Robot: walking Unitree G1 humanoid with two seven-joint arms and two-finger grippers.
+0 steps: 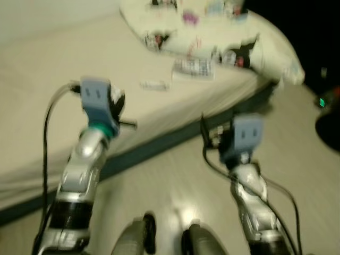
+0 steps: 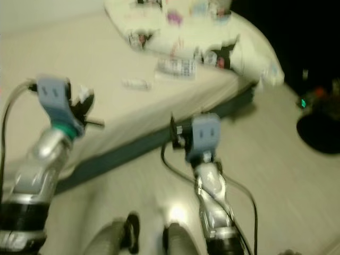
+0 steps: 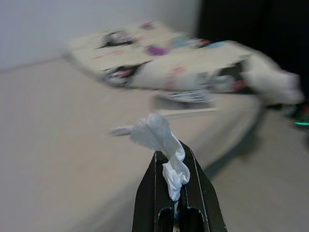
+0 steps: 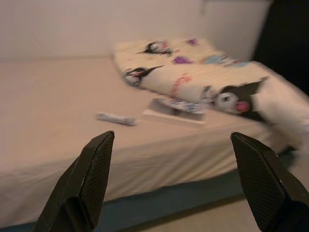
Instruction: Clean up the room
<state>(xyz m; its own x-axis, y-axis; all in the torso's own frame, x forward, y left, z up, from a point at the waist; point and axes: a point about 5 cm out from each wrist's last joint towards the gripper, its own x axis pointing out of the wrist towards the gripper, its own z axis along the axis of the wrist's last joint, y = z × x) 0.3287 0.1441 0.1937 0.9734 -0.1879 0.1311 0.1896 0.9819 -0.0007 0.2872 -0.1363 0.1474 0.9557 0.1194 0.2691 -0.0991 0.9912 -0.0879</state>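
We stand on the pale wood-look floor (image 1: 175, 175) beside the low bed with its cream sheet (image 1: 48, 106), and our cleanup looks only partly under way. Our left gripper (image 3: 176, 186) has its two black fingers pinched closed on a crumpled white tissue (image 3: 161, 145), which sticks up and out past the fingertips; in the head views that arm is raised over the near edge of the bed. So one scrap of rubbish is in hand, and we judge it has yet to reach a bin, though we can make out no bin here. Our right gripper (image 4: 171, 179) is spread wide with nothing between its fingers, held above the floor just off the bed's dark blue base, facing the mattress. Left on the sheet are a small white tube-like object (image 4: 116, 118), too blurred to name, and just beyond it a flat printed book or box (image 4: 176, 110) lying against the rumpled cream cartoon-print duvet (image 4: 203, 77). We reckon those still need clearing, and the duvet perhaps straightening.
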